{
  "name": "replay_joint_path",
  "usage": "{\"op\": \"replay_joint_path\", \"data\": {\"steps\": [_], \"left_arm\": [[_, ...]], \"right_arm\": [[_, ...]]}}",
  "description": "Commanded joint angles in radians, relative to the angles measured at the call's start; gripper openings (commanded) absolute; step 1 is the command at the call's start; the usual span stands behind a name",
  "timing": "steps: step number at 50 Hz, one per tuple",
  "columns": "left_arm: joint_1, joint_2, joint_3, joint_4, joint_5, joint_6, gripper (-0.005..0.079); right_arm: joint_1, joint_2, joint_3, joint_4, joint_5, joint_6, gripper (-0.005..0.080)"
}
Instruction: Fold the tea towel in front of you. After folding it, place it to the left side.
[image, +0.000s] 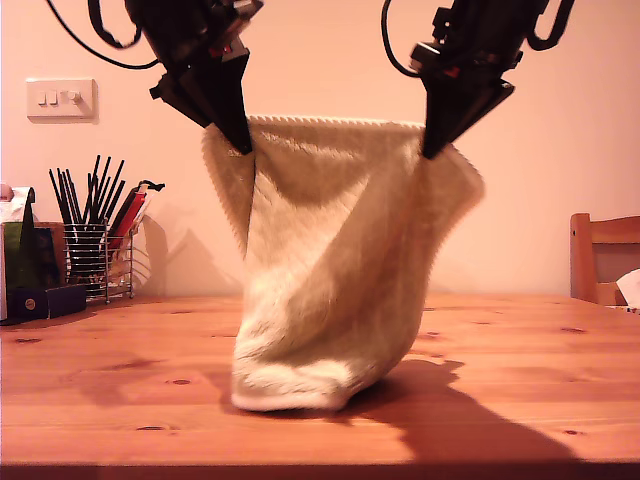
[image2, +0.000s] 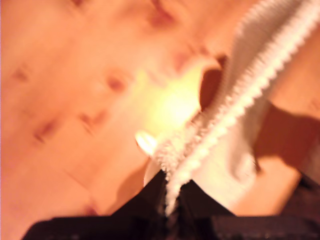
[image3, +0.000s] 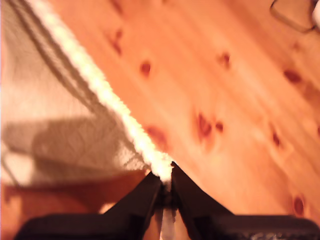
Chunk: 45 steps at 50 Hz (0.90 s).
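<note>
Two arms show only in the exterior view, one arm (image: 205, 70) at that view's left and the other arm (image: 470, 65) at its right, and I cannot tell which of them is first or second. Between them the tea towel (image: 340, 280) hangs by its upper corners, with the top hem stretched almost straight and the lower end resting bunched on the wooden table (image: 520, 400).

The wrist views give what that view hides. My first gripper (image2: 170, 192) has its black jaws pinched on the corded hem, and so does my second gripper (image3: 166, 175). Both views are blurred.

I count one towel, two grippers, one wire pen holder (image: 95, 260), one wall switch (image: 60, 98) and one chair (image: 600, 255).

The towel is cream, fluffy terry cloth with a thick, rope-like edge. The table is knotty pine.
</note>
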Motion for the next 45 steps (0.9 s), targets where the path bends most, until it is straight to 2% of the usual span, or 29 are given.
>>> {"op": "replay_joint_path", "data": {"steps": [1, 10, 21, 26, 36, 45], "left_arm": [[0.036, 0.005, -0.023, 0.035, -0.002, 0.012, -0.0021], [0.048, 0.005, -0.105, 0.158, 0.091, 0.021, -0.0021], [0.048, -0.044, -0.31, 0.351, 0.094, -0.022, -0.0021], [0.048, -0.096, -0.391, 0.431, 0.04, -0.026, -0.0021], [0.066, -0.188, -0.5, 0.49, -0.042, -0.031, -0.0021], [0.069, -0.234, -0.516, 0.563, -0.085, -0.03, -0.0021]], "right_arm": [[-0.027, 0.004, 0.008, 0.008, -0.013, 0.021, -0.0013], [-0.066, 0.004, 0.007, 0.071, -0.146, 0.082, -0.0013], [-0.067, 0.004, -0.047, 0.099, -0.154, 0.086, -0.0013], [-0.066, 0.004, -0.097, 0.127, -0.126, 0.083, -0.0013], [-0.066, 0.004, -0.145, 0.182, -0.021, 0.056, -0.0013], [-0.066, 0.002, -0.144, 0.306, 0.018, 0.024, -0.0013]]}}
